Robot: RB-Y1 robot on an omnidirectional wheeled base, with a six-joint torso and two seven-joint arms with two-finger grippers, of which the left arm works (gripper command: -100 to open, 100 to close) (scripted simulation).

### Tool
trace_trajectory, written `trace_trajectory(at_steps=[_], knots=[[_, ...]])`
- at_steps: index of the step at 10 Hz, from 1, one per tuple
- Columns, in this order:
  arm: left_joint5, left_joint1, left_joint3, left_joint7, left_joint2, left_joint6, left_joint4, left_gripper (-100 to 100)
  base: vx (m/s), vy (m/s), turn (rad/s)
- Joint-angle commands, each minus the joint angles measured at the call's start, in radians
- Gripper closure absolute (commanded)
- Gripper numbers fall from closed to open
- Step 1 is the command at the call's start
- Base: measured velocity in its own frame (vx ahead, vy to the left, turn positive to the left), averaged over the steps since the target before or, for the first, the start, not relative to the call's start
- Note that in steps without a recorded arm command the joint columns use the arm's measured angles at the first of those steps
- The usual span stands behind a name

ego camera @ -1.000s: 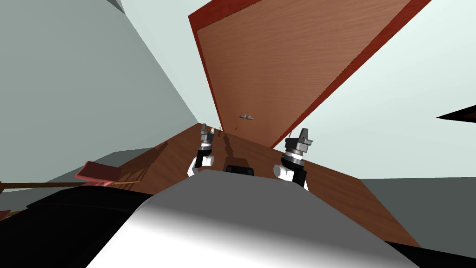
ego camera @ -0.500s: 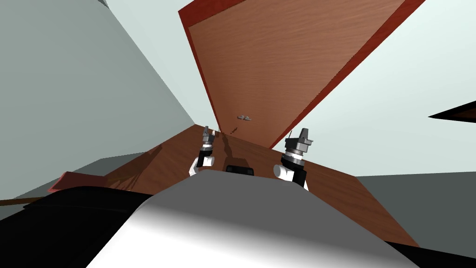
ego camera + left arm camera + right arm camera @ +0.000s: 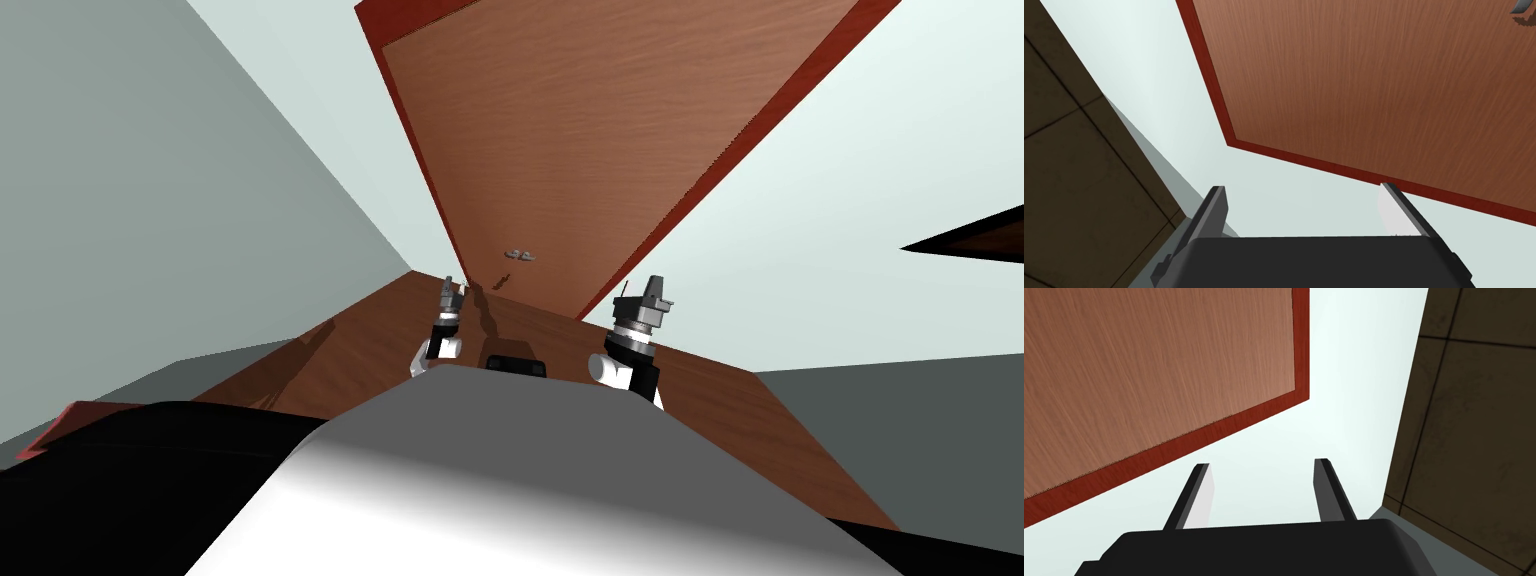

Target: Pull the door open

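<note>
**A:** Start close in. What are the hands doing?

**B:** The left gripper (image 3: pixel 452 285) is up at eleven o'clock from the chest. Its two thin grey blades are spread wide with nothing between them, as its own wrist view (image 3: pixel 1302 186) confirms. The right gripper (image 3: pixel 655 283) sits at one o'clock. Its blades are parted too, a touch narrower, and it grips nothing (image 3: pixel 1261 462).

**A:** And underfoot?

**B:** The reddish-brown wooden plank floor (image 3: pixel 340 345) runs ahead between both arms towards twelve o'clock.

**A:** Where's the target?

**B:** Dead ahead at twelve, the tall brown wood-grain door (image 3: pixel 600 130) stands at the far end of that floor. The dark red door frame (image 3: pixel 1174 449) borders it, and the door looks flush within it, so it's closed as far as I can tell.

**A:** What about the handle?

**B:** The small grey lever handle (image 3: pixel 520 255) sits low on the panel near its left edge, at about one o'clock from the left gripper, beyond it and clearly apart. The left wrist view catches just its tip (image 3: pixel 1522 5), well away from the blades.

**A:** Is either hand touching the door?

**B:** No, neither one. Both wrist cameras see the door panel (image 3: pixel 1374 75) (image 3: pixel 1149 363) past the open fingers, with pale wall between them.

**A:** What's around it?

**B:** There's a pale mint-white wall (image 3: pixel 850 250) at two o'clock and a grey-green wall (image 3: pixel 150 200) at ten. At three o'clock a thin black area (image 3: pixel 975 235) cuts into the wall.
</note>
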Motion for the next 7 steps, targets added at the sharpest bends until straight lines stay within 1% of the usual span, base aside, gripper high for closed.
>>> trace_trajectory(at_steps=[1, 7], knots=[[0.004, -0.008, 0.001, 0.007, 0.011, -0.011, 0.035, -100, 0.106, -0.03, -0.089], [0.014, -0.041, -0.002, 0.022, 0.044, -0.063, 0.184, -100, 0.108, -0.02, -0.078]])
